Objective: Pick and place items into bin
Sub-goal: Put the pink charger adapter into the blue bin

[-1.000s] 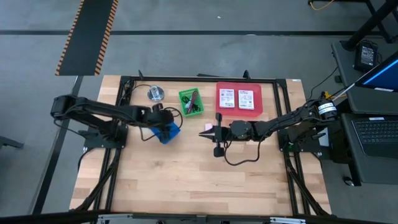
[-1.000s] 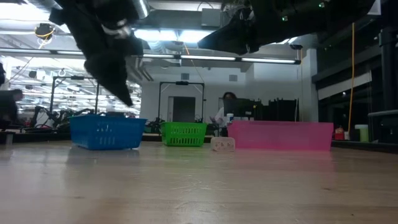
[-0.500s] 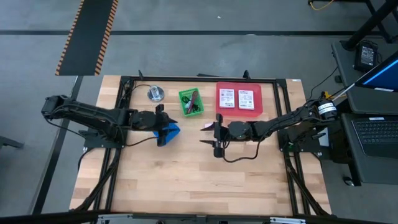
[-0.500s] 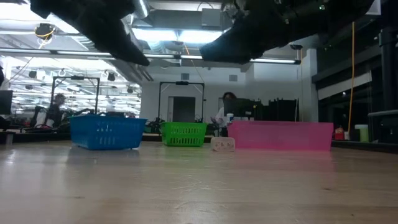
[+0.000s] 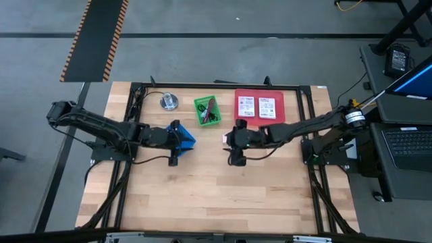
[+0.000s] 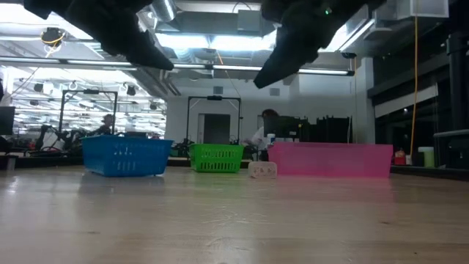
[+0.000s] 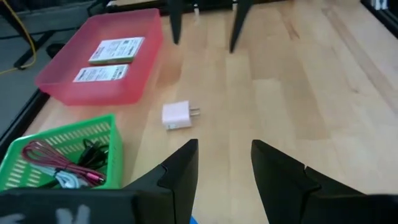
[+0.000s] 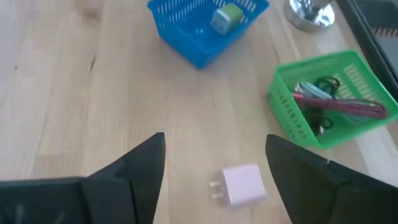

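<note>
Right wrist view puts the small pale-pink plug-in charger cube point(image 8: 244, 184) on the bare wooden table point(image 8: 74, 99), between our right gripper point(image 8: 214, 177) fingers, which are spread wide and empty. Overhead, that gripper hangs just over the cube point(image 5: 225, 139) near the table's middle, and the left gripper point(image 7: 224, 168), fingers also apart and holding nothing, sits beside the blue plastic basket point(image 5: 182, 137).

We judge the step in hand to be the right arm's pick of the cube. To do it well we should come straight down with the cube centred between the fingers, close on its flat sides rather than on the metal prongs, and lift clear before carrying it to a bin. Gripping a corner could squirt it sideways.

Counting: we see three bins, the blue basket, a green plastic basket point(image 5: 206, 111) and a shallow pink tray point(image 5: 260, 108). The tray holds two white green-printed packets point(image 7: 117, 50). The green basket holds a dark red cord point(image 8: 348, 106) tangled with a black cable point(image 8: 323, 84); further pieces there we cannot separate. The blue basket holds one small green block point(image 8: 227, 17). One round silver metal object point(image 5: 168, 102) stands apart.
</note>
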`<state>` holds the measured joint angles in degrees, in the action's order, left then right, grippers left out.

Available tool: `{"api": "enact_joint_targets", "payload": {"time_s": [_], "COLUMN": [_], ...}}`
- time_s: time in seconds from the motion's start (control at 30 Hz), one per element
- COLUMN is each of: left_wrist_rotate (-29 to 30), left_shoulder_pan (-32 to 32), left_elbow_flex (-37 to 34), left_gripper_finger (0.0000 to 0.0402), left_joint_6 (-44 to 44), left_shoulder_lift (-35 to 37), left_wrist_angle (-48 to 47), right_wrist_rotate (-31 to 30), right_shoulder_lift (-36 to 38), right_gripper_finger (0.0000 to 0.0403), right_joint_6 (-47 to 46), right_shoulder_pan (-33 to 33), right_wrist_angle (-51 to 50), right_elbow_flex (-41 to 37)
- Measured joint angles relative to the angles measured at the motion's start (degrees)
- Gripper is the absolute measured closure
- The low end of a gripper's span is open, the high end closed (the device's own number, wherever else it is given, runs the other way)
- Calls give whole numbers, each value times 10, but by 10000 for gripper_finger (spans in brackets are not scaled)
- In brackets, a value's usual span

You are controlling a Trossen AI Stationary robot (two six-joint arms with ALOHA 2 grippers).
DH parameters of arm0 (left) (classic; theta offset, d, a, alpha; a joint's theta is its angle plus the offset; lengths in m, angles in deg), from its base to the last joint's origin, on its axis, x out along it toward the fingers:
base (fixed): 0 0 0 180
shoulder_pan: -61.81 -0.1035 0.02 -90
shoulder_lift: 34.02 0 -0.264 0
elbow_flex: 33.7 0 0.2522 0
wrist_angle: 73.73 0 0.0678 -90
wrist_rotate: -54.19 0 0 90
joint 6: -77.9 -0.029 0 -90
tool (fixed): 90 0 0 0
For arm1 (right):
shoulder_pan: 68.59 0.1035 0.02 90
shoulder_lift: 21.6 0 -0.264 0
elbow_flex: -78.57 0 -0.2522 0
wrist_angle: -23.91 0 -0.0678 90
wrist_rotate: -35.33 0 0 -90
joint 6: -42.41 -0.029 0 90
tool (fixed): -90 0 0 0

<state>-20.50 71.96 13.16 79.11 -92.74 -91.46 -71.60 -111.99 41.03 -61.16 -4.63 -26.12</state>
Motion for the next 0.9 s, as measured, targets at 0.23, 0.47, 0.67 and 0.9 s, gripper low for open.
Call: {"api": "enact_joint_targets", "payload": {"time_s": [0.23, 0.47, 0.67, 0.9], "left_wrist_rotate": [0, 0, 0, 0], "left_shoulder_pan": [16, 22, 22, 22], "left_elbow_flex": [0, 0, 0, 0], "left_gripper_finger": [259, 259, 259, 259], "left_joint_6": [-14, -14, -11, -4], "left_shoulder_lift": [-5, -5, -5, -5], "left_wrist_angle": [-1, 0, 0, -1], "right_wrist_rotate": [0, -7, -16, -14], "right_shoulder_lift": [0, 0, -17, -85], "right_gripper_finger": [150, 150, 150, 150], "right_joint_6": [-45, -170, -296, -379], "right_shoulder_pan": [-2, -2, -2, -7], "right_wrist_angle": [-101, -123, -120, -115], "right_elbow_flex": [35, 35, 35, 56]}}
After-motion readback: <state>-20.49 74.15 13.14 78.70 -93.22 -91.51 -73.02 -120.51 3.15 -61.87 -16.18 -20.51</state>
